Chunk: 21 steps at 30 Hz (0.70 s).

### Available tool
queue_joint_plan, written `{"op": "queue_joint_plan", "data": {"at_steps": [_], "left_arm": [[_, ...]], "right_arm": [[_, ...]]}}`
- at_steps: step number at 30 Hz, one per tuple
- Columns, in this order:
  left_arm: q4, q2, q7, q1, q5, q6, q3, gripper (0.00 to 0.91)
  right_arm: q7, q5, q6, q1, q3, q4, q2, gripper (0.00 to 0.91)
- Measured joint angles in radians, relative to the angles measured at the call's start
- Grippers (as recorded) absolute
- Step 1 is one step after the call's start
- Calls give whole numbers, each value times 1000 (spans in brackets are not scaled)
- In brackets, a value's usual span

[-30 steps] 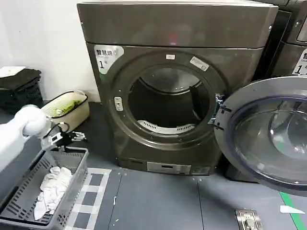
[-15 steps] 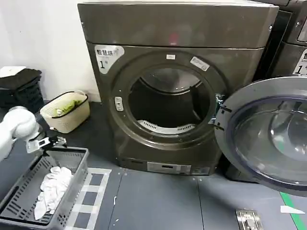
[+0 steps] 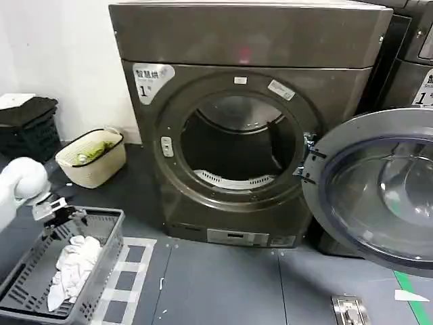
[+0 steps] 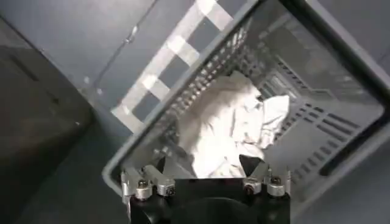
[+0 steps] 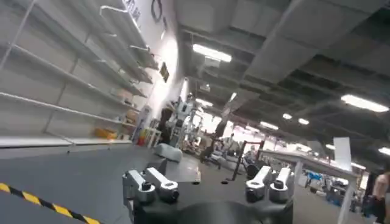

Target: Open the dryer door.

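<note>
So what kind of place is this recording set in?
Probably a laundry area mocked up inside a large warehouse-like lab. The numbered dryer stands with the dryer door swung open, a neighbouring machine beside it, and a grey basket of white laundry on the floor.

Dryer door (image 3: 379,189) swung wide at right of head frame, cut by right edge, far rim unseen. Neighbouring machine (image 3: 414,64) at upper right mostly cropped. Grey basket (image 3: 101,250) at lower left clipped by bottom edge. Left gripper (image 3: 59,211) small at left edge above basket, fingers wide open. Small metal object (image 3: 349,311) at bottom edge unidentifiable. Sticker (image 3: 150,80) text too small to read.
</note>
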Motion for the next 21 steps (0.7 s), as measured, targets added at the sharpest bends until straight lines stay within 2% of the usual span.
{"op": "queue_joint_plan", "data": {"at_steps": [21], "left_arm": [[46,-2,6,1,-6,0,-15,907]], "right_arm": [[-22,7,8,4,-1,14,13,907]]}}
